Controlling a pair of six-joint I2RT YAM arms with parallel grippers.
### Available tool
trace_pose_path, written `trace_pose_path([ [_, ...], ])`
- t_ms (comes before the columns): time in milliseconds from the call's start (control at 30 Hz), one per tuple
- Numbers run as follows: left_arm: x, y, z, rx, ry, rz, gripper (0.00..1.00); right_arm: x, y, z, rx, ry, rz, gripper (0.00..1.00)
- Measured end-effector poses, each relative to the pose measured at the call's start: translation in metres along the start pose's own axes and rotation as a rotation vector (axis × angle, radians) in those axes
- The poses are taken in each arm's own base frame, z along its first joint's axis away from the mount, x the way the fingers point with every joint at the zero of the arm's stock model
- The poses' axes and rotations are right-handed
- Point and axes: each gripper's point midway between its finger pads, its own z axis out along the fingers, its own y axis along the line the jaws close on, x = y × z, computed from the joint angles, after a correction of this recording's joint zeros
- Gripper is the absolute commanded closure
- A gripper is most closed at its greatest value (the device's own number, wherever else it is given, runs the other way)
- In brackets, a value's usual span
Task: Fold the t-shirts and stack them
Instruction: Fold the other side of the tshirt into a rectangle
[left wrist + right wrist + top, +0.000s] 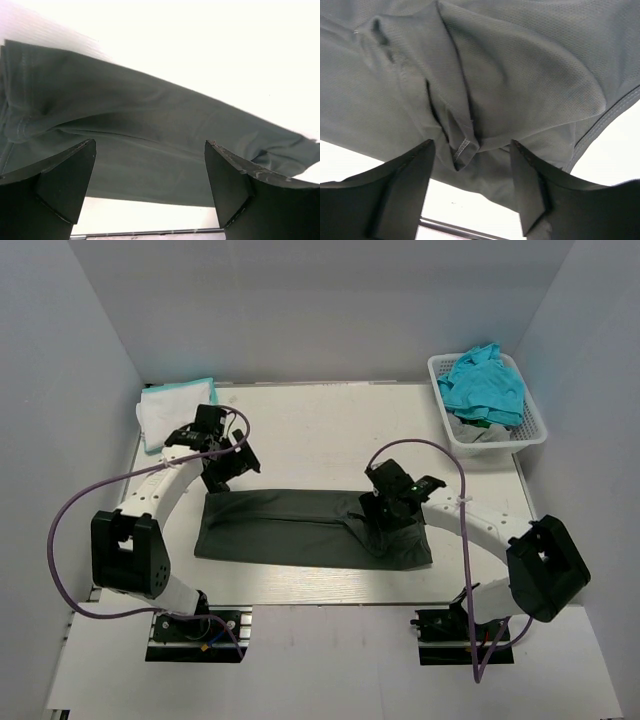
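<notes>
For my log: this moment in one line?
left gripper open over charcoal t-shirt | right gripper open, fold between jaws

This is a robotics lab test cell. Plain pale grey partition walls (330,310) box in a flat white bench (320,430) (left, back and right). A white-and-black left robot arm (160,490) and its right twin (480,525) are bolted at the near edge, trailing loose purple cables (466,550).
</notes>
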Motion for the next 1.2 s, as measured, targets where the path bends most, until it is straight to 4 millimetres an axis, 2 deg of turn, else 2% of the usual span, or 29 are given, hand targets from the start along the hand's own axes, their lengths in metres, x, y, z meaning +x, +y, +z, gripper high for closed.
trace_pose_path([
  [33, 0.003, 0.001, 0.002, 0.002, 0.006, 0.003, 0.0, 0.001, 0.0, 0.001, 0.007, 0.004, -0.004, 0.37],
  [100, 0.011, 0.006, 0.01, -0.005, 0.032, 0.006, 0.0, 0.003, -0.002, 0.006, 0.029, 0.015, -0.005, 0.49],
  [167, 0.021, 0.013, 0.021, -0.026, 0.064, 0.005, 0.0, 0.008, -0.005, 0.011, 0.061, 0.032, 0.012, 0.56],
  [333, 0.045, 0.036, 0.044, -0.099, 0.143, 0.0, 0.0, 0.016, -0.015, 0.016, 0.126, 0.05, 0.063, 0.57],
  [433, 0.054, 0.045, 0.051, -0.126, 0.165, 0.0, 0.0, 0.015, -0.017, 0.016, 0.143, 0.044, 0.08, 0.71],
  [500, 0.057, 0.049, 0.054, -0.136, 0.167, 0.0, 0.0, 0.015, -0.017, 0.017, 0.147, 0.043, 0.09, 0.9],
  [567, 0.059, 0.052, 0.055, -0.148, 0.169, 0.001, 0.0, 0.017, -0.018, 0.017, 0.148, 0.047, 0.096, 0.91],
  [600, 0.059, 0.054, 0.055, -0.153, 0.166, 0.0, 0.0, 0.02, -0.018, 0.018, 0.15, 0.054, 0.102, 0.97],
  [767, 0.056, 0.059, 0.057, -0.177, 0.145, 0.0, 0.0, 0.04, -0.023, 0.016, 0.166, 0.104, 0.109, 1.0],
  [900, 0.056, 0.065, 0.057, -0.194, 0.143, -0.004, 0.0, 0.058, -0.028, 0.006, 0.171, 0.122, 0.122, 1.0],
  [1000, 0.056, 0.067, 0.058, -0.201, 0.142, -0.005, 0.0, 0.059, -0.024, -0.001, 0.135, 0.103, 0.121, 0.89],
  [1100, 0.057, 0.067, 0.058, -0.204, 0.145, -0.004, 0.0, 0.051, -0.016, -0.003, 0.086, 0.073, 0.105, 0.73],
  [1200, 0.058, 0.068, 0.06, -0.209, 0.15, -0.004, 0.0, 0.042, -0.01, -0.002, 0.061, 0.055, 0.072, 0.66],
])
